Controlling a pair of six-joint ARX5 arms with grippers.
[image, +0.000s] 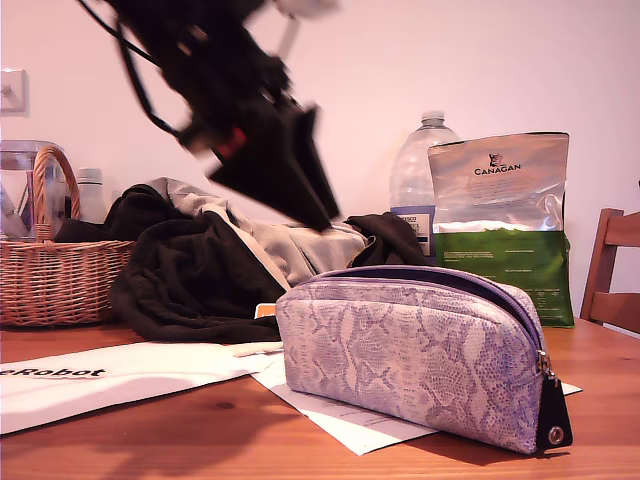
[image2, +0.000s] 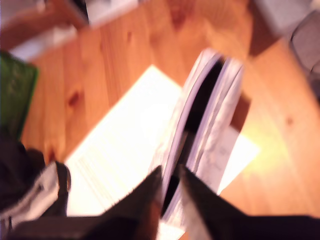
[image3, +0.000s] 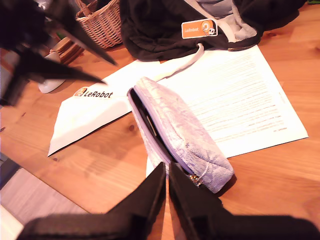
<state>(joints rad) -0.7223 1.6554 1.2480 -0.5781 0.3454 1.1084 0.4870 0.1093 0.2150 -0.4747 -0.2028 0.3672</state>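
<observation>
A lilac snakeskin-print pouch (image: 410, 360) lies on a printed sheet (image: 340, 425) on the wooden table (image: 200, 445), its zip open along the top. My first gripper (image: 322, 215) hangs blurred above and behind the pouch, over the clothes, pointing down at it. In the first wrist view my first gripper (image2: 170, 172) looks shut, only a slim gap showing, above one end of the pouch (image2: 226, 112). My second gripper (image3: 167, 167) is shut with nothing in it, just above the zip-pull end of the pouch (image3: 187, 135). The first arm (image3: 45, 45) shows as a dark blur.
Dark and grey clothes (image: 190, 270) are piled behind the pouch. A wicker basket (image: 55, 280) stands at the exterior view's left. A water bottle (image: 420, 170) and a green-and-silver bag (image: 500, 230) stand at the back right, a chair (image: 615, 270) beyond. A white LeRobot envelope (image: 100, 380) lies at the front left.
</observation>
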